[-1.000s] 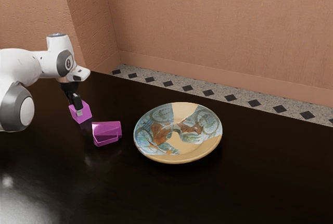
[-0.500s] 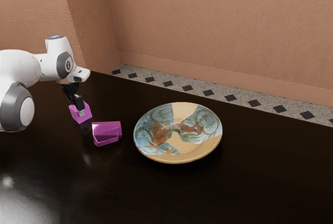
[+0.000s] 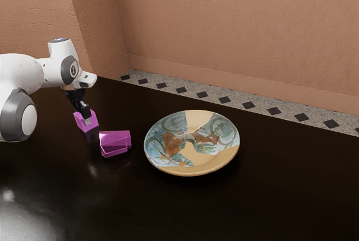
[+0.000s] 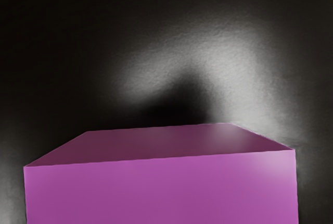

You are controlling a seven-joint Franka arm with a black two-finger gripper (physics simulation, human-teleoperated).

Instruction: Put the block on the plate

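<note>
- 1 gripper (image 3: pixel 86 120), at purple block (image 4: pixel 161 195), prob. for carry; two-sided hold not visible.
- 1 magenta piece (image 3: pixel 115 142), nearby; poss. obstacle.
- 1 plate (image 3: pixel 192 170), face up, ready to receive.

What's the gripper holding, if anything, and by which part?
Can't tell: gripper is at the upper part of the magenta block, but a two-sided hold isn't visible.

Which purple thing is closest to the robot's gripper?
The boxy block, right at the gripper. The other purple thing lies farther from it, next to the plate.
</note>
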